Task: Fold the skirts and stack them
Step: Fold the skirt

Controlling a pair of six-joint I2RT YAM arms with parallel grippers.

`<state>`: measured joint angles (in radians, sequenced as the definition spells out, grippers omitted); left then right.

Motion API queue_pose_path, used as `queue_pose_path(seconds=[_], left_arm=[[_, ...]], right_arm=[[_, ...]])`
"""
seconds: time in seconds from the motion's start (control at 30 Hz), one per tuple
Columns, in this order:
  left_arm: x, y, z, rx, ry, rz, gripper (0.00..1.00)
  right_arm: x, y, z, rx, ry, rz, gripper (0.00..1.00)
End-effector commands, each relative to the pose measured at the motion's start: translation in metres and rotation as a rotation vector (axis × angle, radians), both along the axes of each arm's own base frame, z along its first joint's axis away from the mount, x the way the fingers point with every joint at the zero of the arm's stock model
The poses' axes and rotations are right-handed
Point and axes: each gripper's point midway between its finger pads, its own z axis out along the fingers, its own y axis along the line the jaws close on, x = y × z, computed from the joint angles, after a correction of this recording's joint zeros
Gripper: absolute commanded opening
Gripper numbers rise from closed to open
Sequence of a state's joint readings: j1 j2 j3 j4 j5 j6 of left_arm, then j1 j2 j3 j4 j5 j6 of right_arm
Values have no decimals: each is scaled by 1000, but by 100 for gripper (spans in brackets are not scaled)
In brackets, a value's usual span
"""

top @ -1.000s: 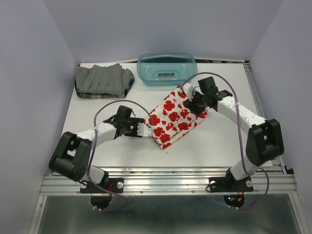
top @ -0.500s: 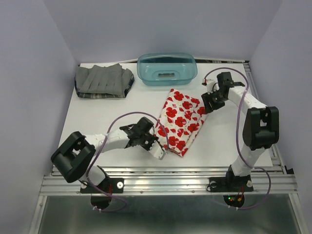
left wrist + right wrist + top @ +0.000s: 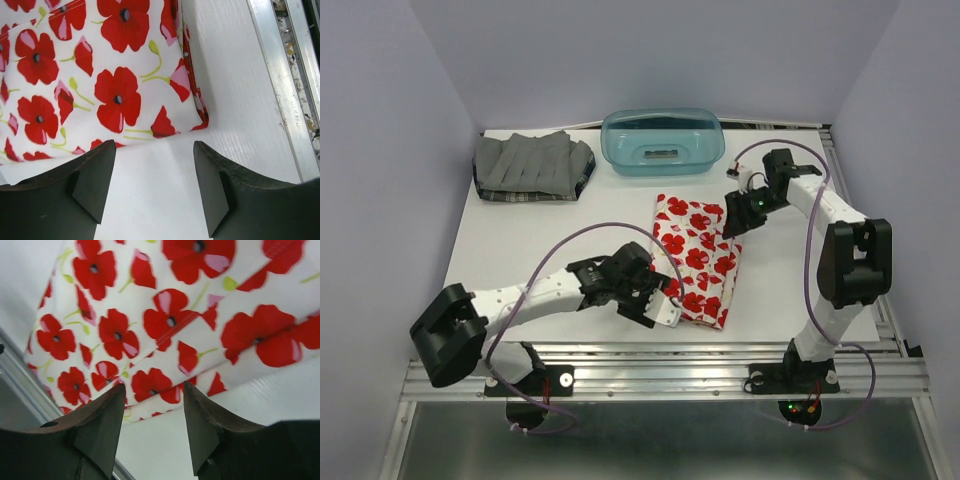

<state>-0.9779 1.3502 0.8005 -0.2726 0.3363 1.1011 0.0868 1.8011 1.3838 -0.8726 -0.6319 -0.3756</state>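
The folded poppy-print skirt (image 3: 698,262) lies near the basket (image 3: 662,168) on its arm side, long axis running away from it. Your left gripper (image 3: 152,152) sits at the end farthest from the basket, your right gripper (image 3: 153,390) at the nearest end. Both have their jaws apart and empty.

Both same build: left arm (image 3: 535,293) and right arm (image 3: 825,207) have white links and chunky black joint housings. A purple cable (image 3: 590,232) loops along each. Jaws are matte dark-grey wedges with flat inner faces. Small green light (image 3: 761,198) just behind the right jaws.
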Motion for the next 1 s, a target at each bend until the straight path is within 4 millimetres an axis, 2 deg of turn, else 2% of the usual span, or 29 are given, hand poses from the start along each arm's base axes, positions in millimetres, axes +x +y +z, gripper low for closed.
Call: queue_pose_path(seconds=[0.0,0.1,0.2,0.37,0.4,0.5,0.57,0.67,0.7,0.73,0.9,0.97], left_arm=[[-5,25,-4,6,-85,-16,75],[-3,30,-5,-22,-155,-44,76],[2,20,2,-55,-190,-63,76],[3,-8,3,-92,-144,10,76],[-1,-17,6,-109,-152,9,76],[-22,-29,-4,-114,-124,2,75],[-38,-32,-14,-111,-104,-8,74],[-46,-35,-25,-99,-99,10,73],[-43,-38,-25,-114,-103,49,71],[-43,-38,-34,-92,-98,65,70],[-31,-43,-55,-58,-104,145,61],[-25,-42,-63,-38,-122,173,53]], right_arm=[[-42,51,31,201,23,172,52],[-69,67,16,202,72,244,50],[-88,73,-3,205,135,259,49],[-94,68,-44,160,239,207,45],[-95,66,-52,144,251,196,43],[-94,63,-68,115,283,176,43],[-94,60,-76,85,293,163,41],[-93,56,-81,55,291,154,41],[-93,54,-83,44,292,150,40],[-94,54,-84,41,295,149,40],[-94,52,-88,28,297,149,40],[-95,51,-90,22,299,152,40]])
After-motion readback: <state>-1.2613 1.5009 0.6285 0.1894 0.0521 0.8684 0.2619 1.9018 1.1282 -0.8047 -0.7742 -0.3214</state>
